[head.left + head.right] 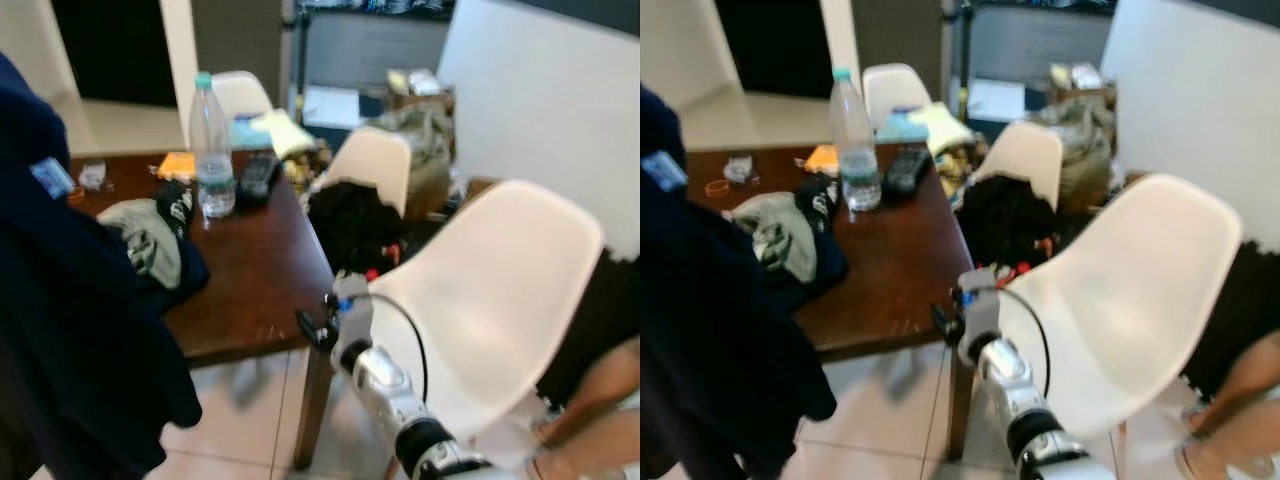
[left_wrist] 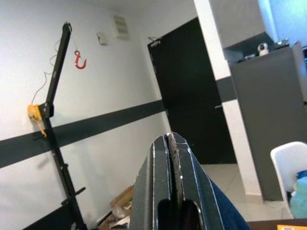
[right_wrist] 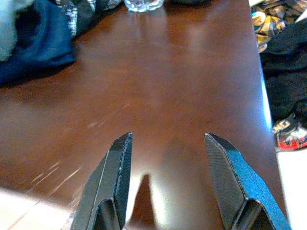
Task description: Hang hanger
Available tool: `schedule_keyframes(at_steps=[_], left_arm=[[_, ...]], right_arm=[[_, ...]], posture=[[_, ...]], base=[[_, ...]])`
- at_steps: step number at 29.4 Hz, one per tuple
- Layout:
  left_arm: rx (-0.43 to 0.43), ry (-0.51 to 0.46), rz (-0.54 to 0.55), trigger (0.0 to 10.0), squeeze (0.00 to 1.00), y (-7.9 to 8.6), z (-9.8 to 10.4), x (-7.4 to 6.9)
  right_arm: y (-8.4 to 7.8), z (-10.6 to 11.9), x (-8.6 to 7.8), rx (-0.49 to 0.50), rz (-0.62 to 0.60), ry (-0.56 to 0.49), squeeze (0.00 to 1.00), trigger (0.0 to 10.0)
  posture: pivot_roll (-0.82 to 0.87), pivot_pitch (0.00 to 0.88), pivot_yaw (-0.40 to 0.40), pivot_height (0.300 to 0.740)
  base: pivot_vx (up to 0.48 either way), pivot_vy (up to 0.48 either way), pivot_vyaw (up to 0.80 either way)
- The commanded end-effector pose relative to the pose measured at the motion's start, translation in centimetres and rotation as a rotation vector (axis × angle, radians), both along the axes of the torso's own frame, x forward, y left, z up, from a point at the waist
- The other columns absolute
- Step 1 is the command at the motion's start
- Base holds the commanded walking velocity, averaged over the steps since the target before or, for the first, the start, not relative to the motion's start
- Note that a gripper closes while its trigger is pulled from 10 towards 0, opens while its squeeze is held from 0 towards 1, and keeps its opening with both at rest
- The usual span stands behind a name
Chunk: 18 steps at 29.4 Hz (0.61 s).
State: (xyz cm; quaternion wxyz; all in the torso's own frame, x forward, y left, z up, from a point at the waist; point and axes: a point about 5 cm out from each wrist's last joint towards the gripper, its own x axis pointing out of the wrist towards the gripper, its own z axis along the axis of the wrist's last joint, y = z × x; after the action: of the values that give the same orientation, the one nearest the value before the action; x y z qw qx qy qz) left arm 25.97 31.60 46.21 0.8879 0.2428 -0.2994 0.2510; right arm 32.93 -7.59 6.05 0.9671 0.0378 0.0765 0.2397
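Dark navy garment (image 1: 70, 330) hung closest, at the robot's left — no hanger could be made out. Left gripper (image 2: 171, 158) fingers were pressed together, raised toward wall. Right gripper (image 3: 168, 158) fingers were spread apart above the brown counter (image 3: 182, 81) edge, beside a white chair (image 1: 500, 300).

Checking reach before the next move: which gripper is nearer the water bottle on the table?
Probably the right gripper: it hovers open over the table edge, the water bottle across from it. The left gripper, fingers shut, points at a wall.
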Motion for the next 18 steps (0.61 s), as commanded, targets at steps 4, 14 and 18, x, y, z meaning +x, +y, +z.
schedule_keyframes(at_steps=[4,14,18], left_arm=[[0.049,0.000,0.092,10.0,0.00,0.6,1.0,-1.3],[0.100,0.203,0.145,10.0,0.00,2.7,-1.5,0.0],[0.083,0.417,-0.005,10.0,0.00,1.7,-5.8,2.3]], right_arm=[[-0.2,-0.1,0.0,0.005,-0.008,0.008,0.00,10.0],[0.0,-0.2,-0.1,0.006,-0.003,0.013,0.00,10.0],[0.0,-0.2,-0.1,0.007,-0.002,0.013,0.00,10.0]], posture=[[0.24,0.004,-0.076,0.740],[0.24,0.004,-0.079,0.740],[0.24,0.003,-0.076,0.740]], base=[[0.438,0.000,0.00],[0.420,0.000,0.00],[0.068,0.000,0.00]])
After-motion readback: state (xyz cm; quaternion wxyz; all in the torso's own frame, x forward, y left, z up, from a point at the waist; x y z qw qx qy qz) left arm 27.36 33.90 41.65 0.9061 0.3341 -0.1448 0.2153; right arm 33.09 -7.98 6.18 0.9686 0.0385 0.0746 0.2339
